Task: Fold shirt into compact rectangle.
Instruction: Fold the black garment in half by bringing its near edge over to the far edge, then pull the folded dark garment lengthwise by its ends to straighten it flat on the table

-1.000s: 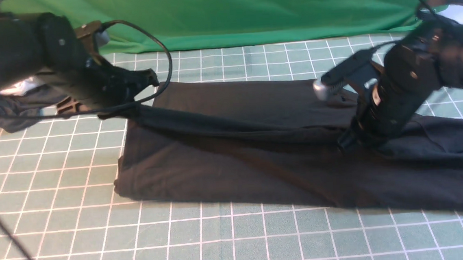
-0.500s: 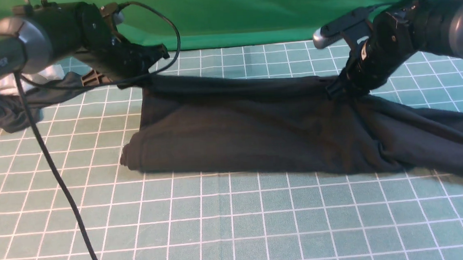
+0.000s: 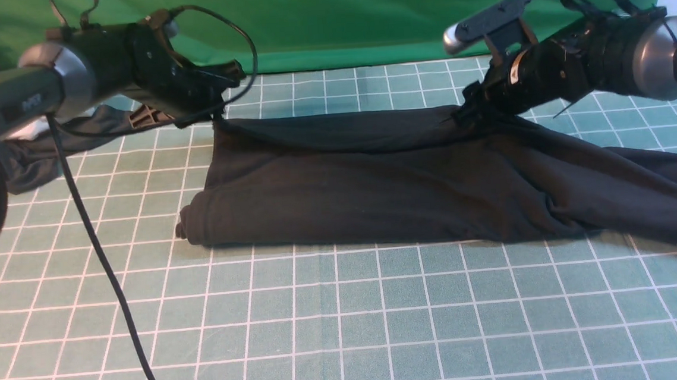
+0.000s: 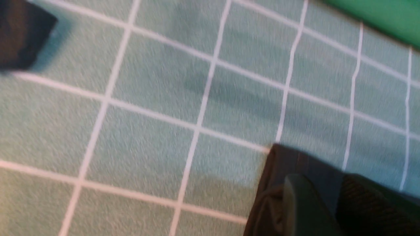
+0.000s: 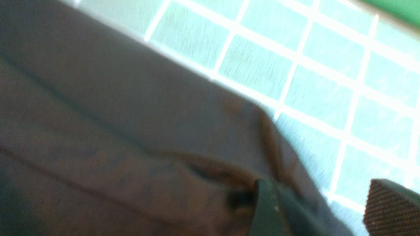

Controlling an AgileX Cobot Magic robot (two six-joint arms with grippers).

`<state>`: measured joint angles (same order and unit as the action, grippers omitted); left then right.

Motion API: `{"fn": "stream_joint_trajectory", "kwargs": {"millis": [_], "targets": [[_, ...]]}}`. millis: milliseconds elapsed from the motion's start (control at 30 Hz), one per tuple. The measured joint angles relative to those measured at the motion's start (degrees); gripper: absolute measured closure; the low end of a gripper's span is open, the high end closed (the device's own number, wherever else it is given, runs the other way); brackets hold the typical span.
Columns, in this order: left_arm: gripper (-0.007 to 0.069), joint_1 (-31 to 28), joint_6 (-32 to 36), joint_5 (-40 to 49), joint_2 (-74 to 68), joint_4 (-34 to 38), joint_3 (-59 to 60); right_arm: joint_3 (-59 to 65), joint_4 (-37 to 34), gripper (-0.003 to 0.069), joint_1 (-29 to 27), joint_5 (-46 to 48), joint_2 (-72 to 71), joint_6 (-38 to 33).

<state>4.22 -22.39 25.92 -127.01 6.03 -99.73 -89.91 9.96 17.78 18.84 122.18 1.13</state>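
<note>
We see the black shirt [image 3: 339, 196] stretched wide across the grid-lined cloth [image 3: 336, 333], from left of the middle to past the right edge of the front view; its near edge runs fairly straight in the middle, while on the right a long sleeve part trails outward and nearer, with another dark part lying on its far side. Its far edge reaches both end effectors; a shallow dip of fabric sags between them, and at the near left corner the cloth bunches into a small rounded fold.

The green backdrop [image 3: 326, 18] hangs along the far side, behind the shirt and the arms.

The dark grey garment [image 3: 35, 154] lies crumpled at the far left, partly behind the left arm and apart from the shirt.

We find the left gripper [image 3: 217, 112] at the shirt's far left corner, its fingers apart; the corner lies beneath and between them, and we cannot tell whether they still touch it.

We find the right gripper [image 3: 467, 109] at the shirt's far edge, right of the middle; its fingers stand apart, one against the creased fabric and the other beyond the edge, over the grid-lined cloth.
</note>
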Motion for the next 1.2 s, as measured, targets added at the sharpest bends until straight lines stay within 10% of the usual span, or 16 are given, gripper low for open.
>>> {"fn": "stream_joint_trajectory", "kwargs": {"millis": [133,333,700,967,1200], "targets": [[0.0323,-1.77,-0.17,3.24,0.39,0.00,-4.21,-3.55,-0.11,0.0312,-1.37,4.92,-0.47,0.37],[0.0230,-4.50,7.35,22.56,1.52,0.45,-16.97,-13.41,-8.89,0.0615,-2.88,29.39,-3.16,-4.88],[0.0598,-4.22,17.08,32.88,1.53,11.44,-18.34,-12.83,-23.32,0.0641,1.66,25.92,6.81,-12.14],[0.0613,-4.19,18.66,33.33,1.53,17.15,-18.34,-13.62,-18.69,0.0641,0.17,1.55,9.60,-8.00],[0.0613,-4.19,22.08,39.45,1.53,17.39,-18.34,-21.40,-18.25,0.0641,-4.83,19.68,5.58,-7.03]]}}
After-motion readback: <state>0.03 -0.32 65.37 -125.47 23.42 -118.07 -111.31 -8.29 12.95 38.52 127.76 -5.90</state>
